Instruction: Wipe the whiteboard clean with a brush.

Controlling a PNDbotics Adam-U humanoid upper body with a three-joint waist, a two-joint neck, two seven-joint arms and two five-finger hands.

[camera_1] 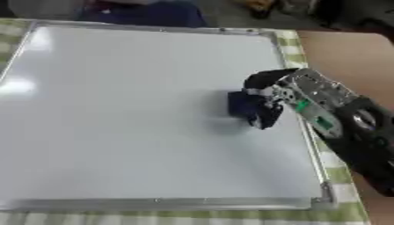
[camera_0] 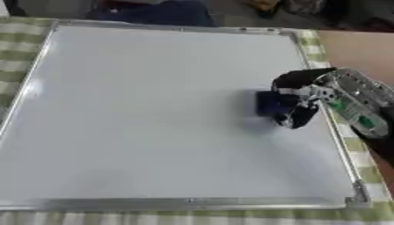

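Whiteboard with a silver frame, lying flat on a green-and-white checked cloth and filling most of both views; surface white, with no marks to make out. Right hand reaching in from the right edge over the board's right side, fingers curled down round a dark blue brush — only a blocky blue end showing, just left of the fingers, resting on the board. Rest of the brush hidden under the hand, so its full shape hard to tell. Faint shadow on the board under and left of the hand.

Behind the hand, a silver wrist section with small green parts, then a black forearm cut off at the right edge and lower right corner, crossing over the board's right frame and covering part of it. Right of the hand, past the cloth, a strip of bare brown tabletop.

Beyond the board's far edge, well away from the hand — something dark blue and other dark shapes, blurred and cut off by the top of the view, not identifiable. Left hand in neither view.
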